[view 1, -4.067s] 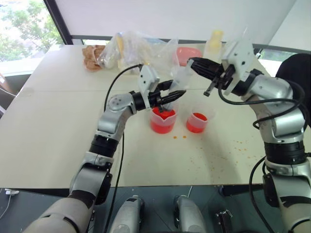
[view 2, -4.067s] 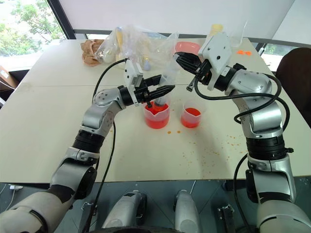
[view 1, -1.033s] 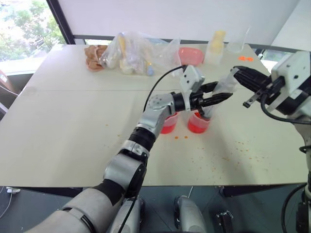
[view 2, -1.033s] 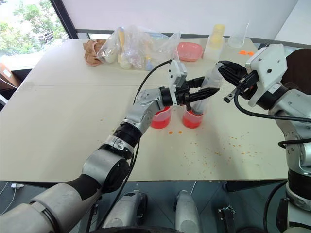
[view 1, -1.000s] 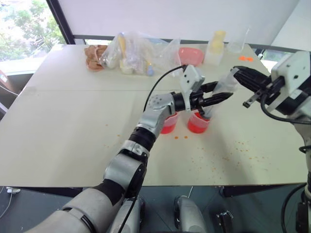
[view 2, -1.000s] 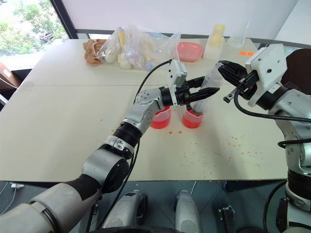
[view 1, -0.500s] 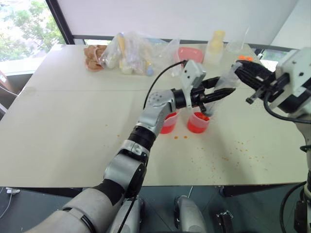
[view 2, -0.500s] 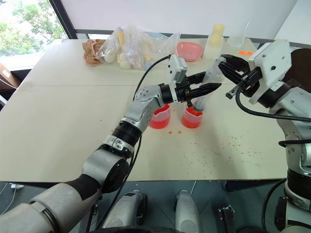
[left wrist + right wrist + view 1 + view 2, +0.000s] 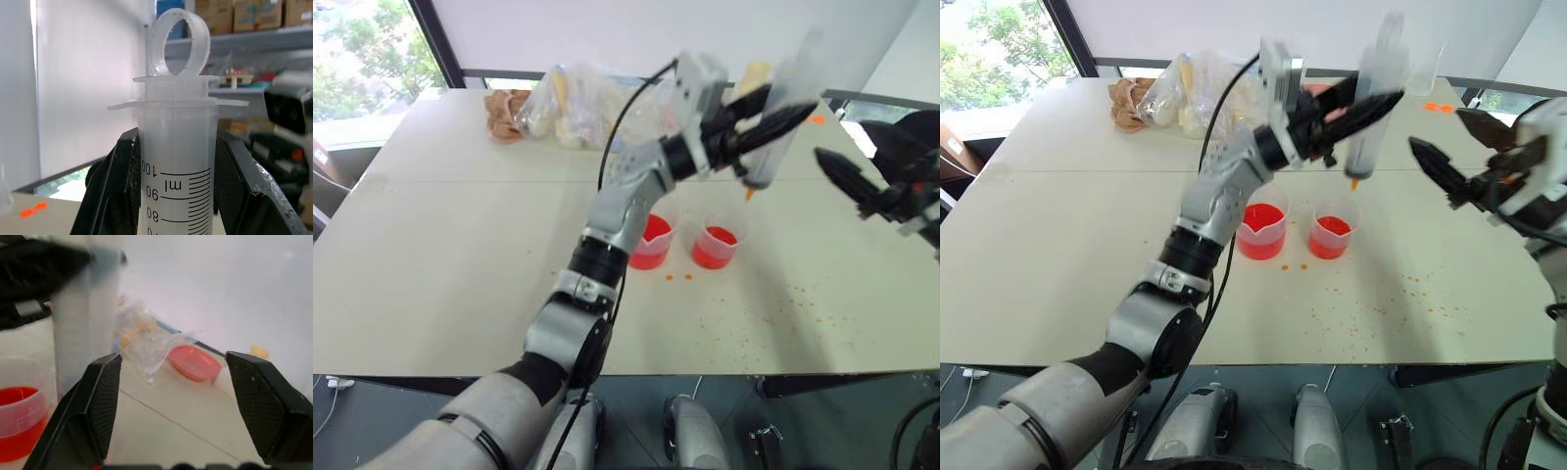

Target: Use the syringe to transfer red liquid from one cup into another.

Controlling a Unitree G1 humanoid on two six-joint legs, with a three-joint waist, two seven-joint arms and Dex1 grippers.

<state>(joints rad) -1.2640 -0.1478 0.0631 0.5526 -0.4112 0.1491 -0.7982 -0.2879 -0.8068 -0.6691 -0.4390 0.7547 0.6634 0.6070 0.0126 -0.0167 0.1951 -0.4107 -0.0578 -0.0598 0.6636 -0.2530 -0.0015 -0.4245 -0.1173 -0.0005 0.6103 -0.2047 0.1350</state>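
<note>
Premises read as a laboratory or test room. A plain pale worktable [image 9: 431,245] stands against a window [image 9: 362,59] with trees outside. Shelving stacked with cardboard boxes [image 9: 254,14] lines the background. Plastic bags [image 9: 578,103] and containers clutter the table's far edge.

- The syringe [image 9: 773,122] is smearing into a pale streak above the left gripper [image 9: 759,122], so its upper end is fading out and the barrel's fill is not readable.
- The syringe barrel is running off the picture's edge in the left wrist view, just below the fingers [image 9: 115,196] clamping it.
- The right gripper [image 9: 1449,157] is showing blurred, its arm getting cut off by the frame edge behind it.
- The clear bags [image 9: 582,98] beyond the left gripper are letting their contents show through.
</note>
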